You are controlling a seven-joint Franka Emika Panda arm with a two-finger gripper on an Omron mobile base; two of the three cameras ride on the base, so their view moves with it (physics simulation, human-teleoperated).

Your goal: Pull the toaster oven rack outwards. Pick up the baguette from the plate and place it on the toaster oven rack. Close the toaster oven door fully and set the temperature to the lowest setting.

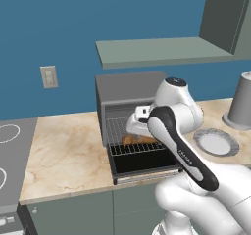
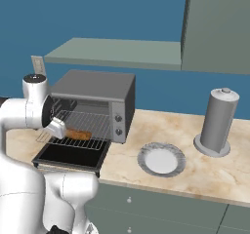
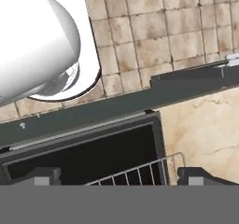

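The toaster oven (image 2: 97, 89) stands on the counter with its door (image 2: 68, 156) folded down flat. The wire rack (image 2: 90, 123) is slid out over the door. The tan baguette (image 2: 79, 134) lies on the rack (image 1: 135, 148), and it also shows in the left base view (image 1: 138, 140). My gripper (image 2: 54, 129) hovers just above the rack's left front part, beside the baguette. In the hand view the gripper (image 3: 120, 176) is open with nothing between its fingertips (image 3: 39, 175). Below them are a rack corner (image 3: 140, 173) and the door's black glass (image 3: 93, 153). The grey plate (image 2: 146, 150) lies bare to the right.
A tall grey cylindrical container (image 2: 217, 121) stands behind the plate at the right. The oven's knobs (image 2: 117, 123) sit on its right front. A shelf (image 2: 117, 52) hangs above the oven. A stove top (image 1: 10, 155) borders the counter at the left. My own arm (image 1: 181, 151) blocks part of the oven front.
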